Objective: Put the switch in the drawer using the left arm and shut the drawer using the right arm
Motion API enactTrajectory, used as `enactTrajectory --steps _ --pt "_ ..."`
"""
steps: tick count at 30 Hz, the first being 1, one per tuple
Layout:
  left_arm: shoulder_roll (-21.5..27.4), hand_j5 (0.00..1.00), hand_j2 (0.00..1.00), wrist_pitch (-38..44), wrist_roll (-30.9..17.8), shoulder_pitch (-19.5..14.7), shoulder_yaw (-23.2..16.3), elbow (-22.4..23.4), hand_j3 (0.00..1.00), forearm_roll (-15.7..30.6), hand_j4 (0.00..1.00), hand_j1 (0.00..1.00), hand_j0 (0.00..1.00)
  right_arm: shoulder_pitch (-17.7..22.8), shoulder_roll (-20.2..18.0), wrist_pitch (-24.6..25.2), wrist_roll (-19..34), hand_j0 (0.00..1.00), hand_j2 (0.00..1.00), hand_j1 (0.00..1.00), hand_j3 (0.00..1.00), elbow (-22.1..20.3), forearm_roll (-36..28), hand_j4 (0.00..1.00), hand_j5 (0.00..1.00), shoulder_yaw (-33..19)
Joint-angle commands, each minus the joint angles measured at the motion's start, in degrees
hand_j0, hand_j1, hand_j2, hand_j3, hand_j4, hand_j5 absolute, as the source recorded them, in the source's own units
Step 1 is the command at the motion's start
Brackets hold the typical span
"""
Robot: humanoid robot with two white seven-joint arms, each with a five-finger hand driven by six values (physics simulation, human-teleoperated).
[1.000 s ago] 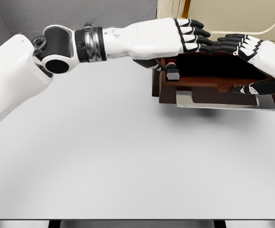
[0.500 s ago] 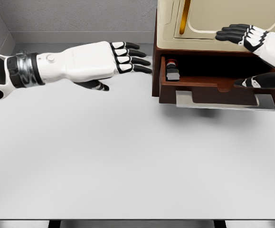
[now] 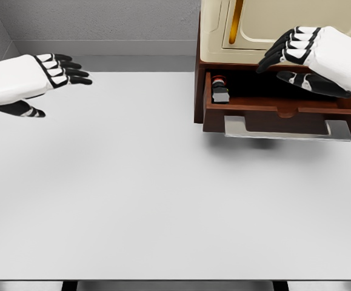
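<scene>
Hovering at your far left over the table (image 3: 163,200): left robot hand (image 3: 26,79), fingers spread, holding nothing. Right robot hand (image 3: 311,57) hangs above the open drawer (image 3: 278,112), fingers loosely extended, empty. Wide bare table between them. Switch (image 3: 219,90) sits in the drawer's left end, under the cabinet (image 3: 272,24).

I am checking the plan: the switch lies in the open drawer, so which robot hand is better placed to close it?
Right. The right robot hand hovers open just above the drawer holding the switch; the left robot hand is far off at the picture's left edge.
</scene>
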Motion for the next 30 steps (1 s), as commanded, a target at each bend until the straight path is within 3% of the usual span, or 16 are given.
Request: enactTrajectory --steps 1,8,14,17,20,30 --pt "0.4 1.00 1.00 0.1 0.0 0.1 1.0 0.1 1.00 0.6 1.00 1.00 1.00 0.0 3.5 0.0 2.2 0.53 0.53 0.53 0.53 0.1 0.3 0.53 0.53 -0.4" --pt "0.1 1.00 1.00 0.1 0.0 0.6 1.0 0.1 1.00 0.5 1.00 1.00 1.00 0.3 3.8 0.0 2.4 0.53 0.53 0.53 0.53 0.2 0.9 0.53 0.53 -2.1" --pt "0.5 1.00 1.00 0.1 0.0 0.6 1.0 0.1 1.00 0.6 1.00 1.00 1.00 6.8 7.2 0.0 2.3 0.55 0.55 0.55 0.55 0.1 2.4 0.55 0.55 -0.9" --pt "0.5 1.00 1.00 0.1 0.0 0.6 1.0 0.1 1.00 0.5 1.00 1.00 1.00 6.9 7.5 0.0 2.3 0.56 0.56 0.56 0.56 0.4 2.5 0.56 0.56 -0.9" --pt "0.6 1.00 1.00 0.1 0.0 0.6 1.1 0.2 1.00 0.4 1.00 1.00 1.00 6.9 8.2 0.0 2.4 0.54 0.54 0.54 0.54 3.3 3.8 0.54 0.54 -0.9" --pt "0.5 1.00 1.00 0.1 -0.2 0.6 1.1 0.5 1.00 0.3 1.00 1.00 1.00 7.4 9.4 0.0 3.4 0.52 0.52 0.52 0.52 3.0 8.3 0.52 0.52 0.0"
